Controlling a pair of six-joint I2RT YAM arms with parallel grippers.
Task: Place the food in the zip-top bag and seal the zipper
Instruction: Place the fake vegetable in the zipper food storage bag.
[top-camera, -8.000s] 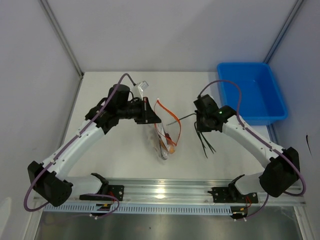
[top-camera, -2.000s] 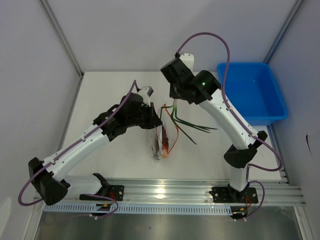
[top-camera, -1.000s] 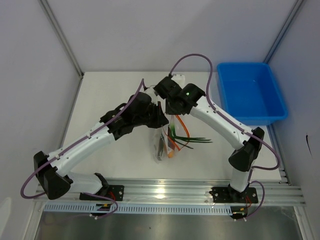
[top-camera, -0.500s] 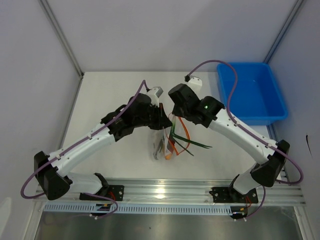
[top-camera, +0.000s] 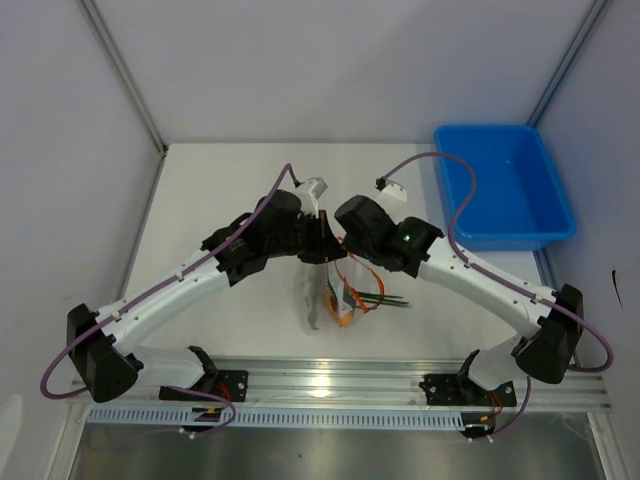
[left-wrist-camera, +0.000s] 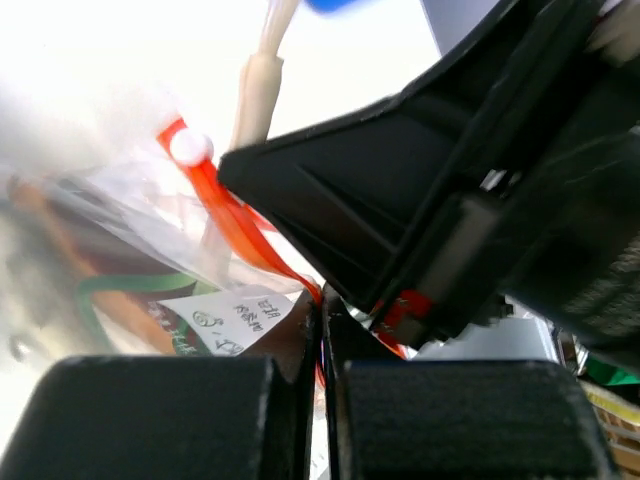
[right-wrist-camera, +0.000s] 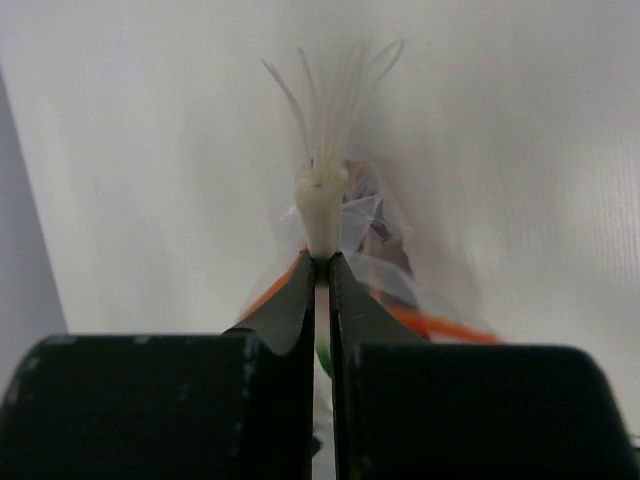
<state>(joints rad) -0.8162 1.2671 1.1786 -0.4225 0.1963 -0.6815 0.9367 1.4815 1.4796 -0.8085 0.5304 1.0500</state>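
Done: two toy pieces (top-camera: 325, 300), one dark and one orange, show through the film of the zip-top bag (top-camera: 318, 285), so they look to be inside.
Left to do: the leaf strips (top-camera: 385, 298) look only partly in (green tips poke out to the right), and the zipper (left-wrist-camera: 228, 218) is not yet sealed.
Left hand (left-wrist-camera: 322, 310): closed tight, pinching the bag's mouth edge by the orange-red strip.
Bag position: mid-worktop (top-camera: 220, 180), between the two arms, mouth lifted at the hands.
Bag axis: long axis runs from the far side toward the near edge, with the mouth at the far end.
Right hand (right-wrist-camera: 322, 268): closed on the pale stem end of the leaf strips, just beside the left hand.
Leaf axis: stem at the mouth, green ends trailing near-right.
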